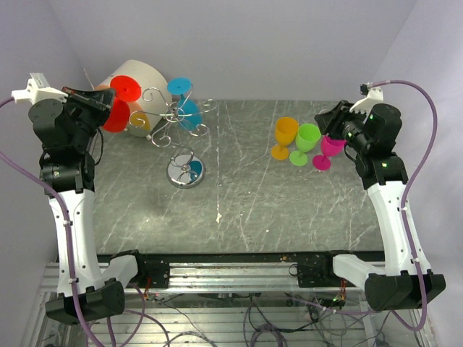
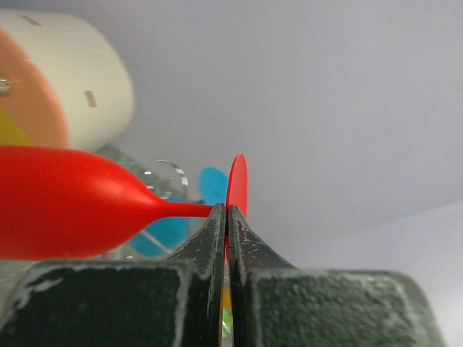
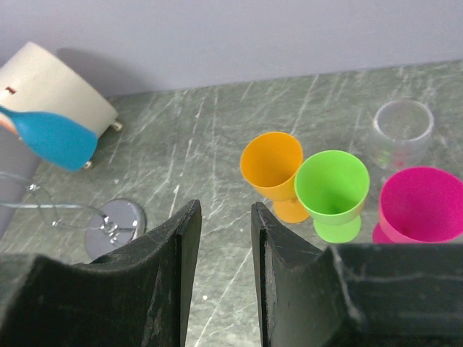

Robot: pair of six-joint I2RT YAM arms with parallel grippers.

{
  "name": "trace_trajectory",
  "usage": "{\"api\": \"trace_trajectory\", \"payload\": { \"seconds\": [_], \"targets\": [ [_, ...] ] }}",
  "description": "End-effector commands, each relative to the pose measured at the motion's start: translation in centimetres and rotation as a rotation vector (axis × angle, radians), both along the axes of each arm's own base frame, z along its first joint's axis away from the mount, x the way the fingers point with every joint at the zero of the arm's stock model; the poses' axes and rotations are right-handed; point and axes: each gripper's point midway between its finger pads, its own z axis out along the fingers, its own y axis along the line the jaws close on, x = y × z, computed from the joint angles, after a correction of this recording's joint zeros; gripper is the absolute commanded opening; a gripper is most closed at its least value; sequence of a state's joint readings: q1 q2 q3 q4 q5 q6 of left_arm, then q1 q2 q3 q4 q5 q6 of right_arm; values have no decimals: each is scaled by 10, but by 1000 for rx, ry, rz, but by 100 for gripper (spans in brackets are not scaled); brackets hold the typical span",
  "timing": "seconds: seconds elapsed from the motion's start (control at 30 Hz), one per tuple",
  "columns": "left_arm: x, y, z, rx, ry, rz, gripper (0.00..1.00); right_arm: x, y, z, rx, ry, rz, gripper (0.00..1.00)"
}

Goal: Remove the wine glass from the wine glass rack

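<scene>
My left hand is clamped tight on the thin stem of the red wine glass, right by its foot. The stem is the one part narrow enough to pinch, and from there the bowl swings clear of the wire. The glass hangs upside down, up off the table, just left of the rack, where a blue glass hangs. I judge it about free, though I cannot see for sure. My right hand stands half apart and empty near the orange glass, green glass and pink glass — out of the way.
</scene>
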State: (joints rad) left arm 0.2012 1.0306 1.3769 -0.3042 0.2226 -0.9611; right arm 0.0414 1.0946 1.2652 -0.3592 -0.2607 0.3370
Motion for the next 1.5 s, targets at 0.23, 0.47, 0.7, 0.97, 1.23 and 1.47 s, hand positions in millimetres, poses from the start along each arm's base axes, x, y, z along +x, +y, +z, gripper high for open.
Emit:
{"api": "trace_trajectory", "payload": {
  "seconds": [0.23, 0.47, 0.7, 0.97, 1.23, 1.47],
  "targets": [
    [-73, -74, 133, -63, -465, -428, 7, -44, 79, 75, 203, -218, 502, 34],
    [-131, -99, 179, -112, -655, -619, 7, -81, 114, 106, 335, -286, 811, 36],
    [-177, -109, 196, -218, -770, -778, 7, -125, 168, 140, 416, -388, 1157, 50],
    [-198, -116, 189, -259, -779, -841, 7, -144, 203, 178, 484, -606, 1403, 65],
    [-219, -119, 172, -335, -790, -909, 7, -128, 219, 170, 678, -604, 1560, 65],
    [-226, -122, 155, -387, -770, -947, 7, -137, 248, 160, 683, -588, 1611, 64]
  ]
}}
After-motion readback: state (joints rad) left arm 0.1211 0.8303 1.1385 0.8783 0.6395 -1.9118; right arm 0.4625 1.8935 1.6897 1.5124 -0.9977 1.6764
